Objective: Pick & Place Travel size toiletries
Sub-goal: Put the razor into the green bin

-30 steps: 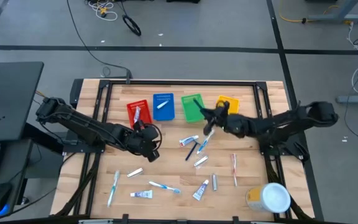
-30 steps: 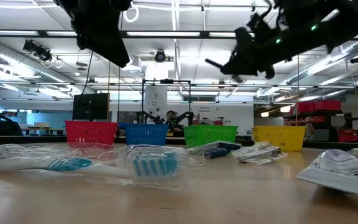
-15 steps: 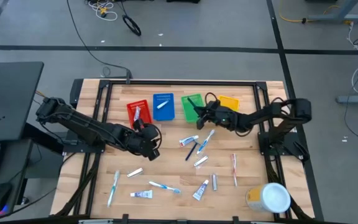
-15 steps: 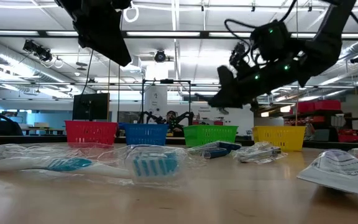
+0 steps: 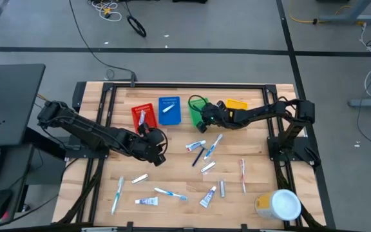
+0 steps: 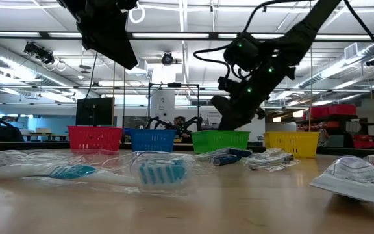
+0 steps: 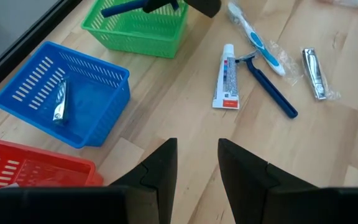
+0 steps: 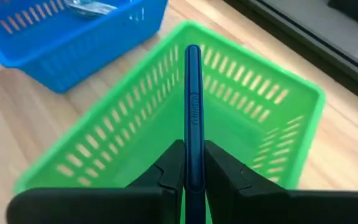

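Note:
My right gripper [image 5: 206,116] [image 8: 192,169] hovers over the green bin [image 5: 196,103] [image 8: 272,106], shut on a dark blue razor [image 8: 192,93]. In the low view it hangs just above that bin's rim [image 6: 219,138]. My left gripper [image 5: 151,145] [image 7: 197,163] is open and empty above bare wood, in front of the red bin [image 5: 142,116]. Loose on the table lie a toothpaste tube [image 7: 229,78], another blue razor [image 7: 272,88] and a toothbrush [image 7: 257,40]. More tubes [image 5: 145,201] and brushes [image 5: 171,193] lie nearer the front edge. My right gripper pinches the razor's slim handle [image 8: 192,140] between its two fingers [image 8: 171,163]. The handle runs straight out along the fingers and past their tips. The razor is lifted clear, its free end [image 8: 192,53] over the inside of the green bin.
Four bins stand in a row at the far side: red, blue [image 5: 169,109] with a packet inside, green, yellow [image 5: 237,104]. A yellow tub with a white lid [image 5: 281,205] sits at the near right corner. Bare wood lies around my left gripper.
My right gripper, holding the razor, has moved toward the table's left and down, from beside the yellow bin to low over the green bin.

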Controlling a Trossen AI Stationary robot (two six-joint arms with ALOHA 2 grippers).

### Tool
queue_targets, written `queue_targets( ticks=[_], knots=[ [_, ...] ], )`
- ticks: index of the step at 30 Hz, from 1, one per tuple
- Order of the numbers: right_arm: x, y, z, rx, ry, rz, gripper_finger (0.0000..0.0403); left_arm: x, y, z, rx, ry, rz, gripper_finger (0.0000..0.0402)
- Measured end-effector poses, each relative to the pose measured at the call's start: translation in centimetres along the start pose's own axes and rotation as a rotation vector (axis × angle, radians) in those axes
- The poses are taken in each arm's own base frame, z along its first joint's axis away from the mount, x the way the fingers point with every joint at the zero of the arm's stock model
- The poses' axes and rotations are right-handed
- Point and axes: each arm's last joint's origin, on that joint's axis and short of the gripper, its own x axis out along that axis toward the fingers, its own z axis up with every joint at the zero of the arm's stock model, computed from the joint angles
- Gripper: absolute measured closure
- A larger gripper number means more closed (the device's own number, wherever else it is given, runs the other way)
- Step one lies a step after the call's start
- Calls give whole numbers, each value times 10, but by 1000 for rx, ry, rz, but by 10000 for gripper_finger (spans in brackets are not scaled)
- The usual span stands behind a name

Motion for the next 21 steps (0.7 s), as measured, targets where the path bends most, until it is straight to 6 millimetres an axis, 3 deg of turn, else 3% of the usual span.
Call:
queue_targets(
  ticks=[6,21],
  knots=[
    [0,1,5,-3,1,58,352,0,0,0,0,0,0,276],
    [7,-16,7,3,40,60,352,0,0,0,0,3,-4,276]
  ],
)
